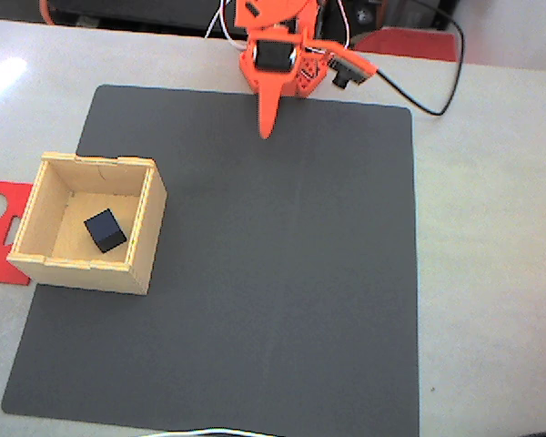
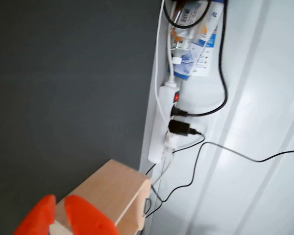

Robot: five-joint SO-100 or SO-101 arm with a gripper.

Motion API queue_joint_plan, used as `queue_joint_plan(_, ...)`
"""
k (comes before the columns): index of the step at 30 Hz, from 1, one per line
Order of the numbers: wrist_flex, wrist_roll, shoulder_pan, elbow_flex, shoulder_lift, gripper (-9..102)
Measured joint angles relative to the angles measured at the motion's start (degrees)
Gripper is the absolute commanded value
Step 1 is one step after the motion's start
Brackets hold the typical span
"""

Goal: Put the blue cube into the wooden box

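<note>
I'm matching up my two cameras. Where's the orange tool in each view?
Fixed view: the tool is at top centre, pointing down over the top edge of the dark grey mat.
Wrist view: the tool is at the bottom left corner, beside a pale wood surface.
Shared landmark: probably the dark grey mat, upper left here.

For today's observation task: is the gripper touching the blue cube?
Apart. The fixed view shows the blue cube inside the wooden box, with the gripper far away.

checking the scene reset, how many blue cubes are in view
1. The blue cube sits inside the wooden box, on its floor, at the left of the fixed view. None elsewhere on the mat.
</note>
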Motion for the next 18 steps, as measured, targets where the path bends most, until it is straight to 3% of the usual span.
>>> queue_joint_plan(9, -4.7, 0.8, 6.6, 10.7, 0.0, 0)
queue_joint_plan(18, -4.8, 0.8, 7.4, 11.0, 0.0, 0)
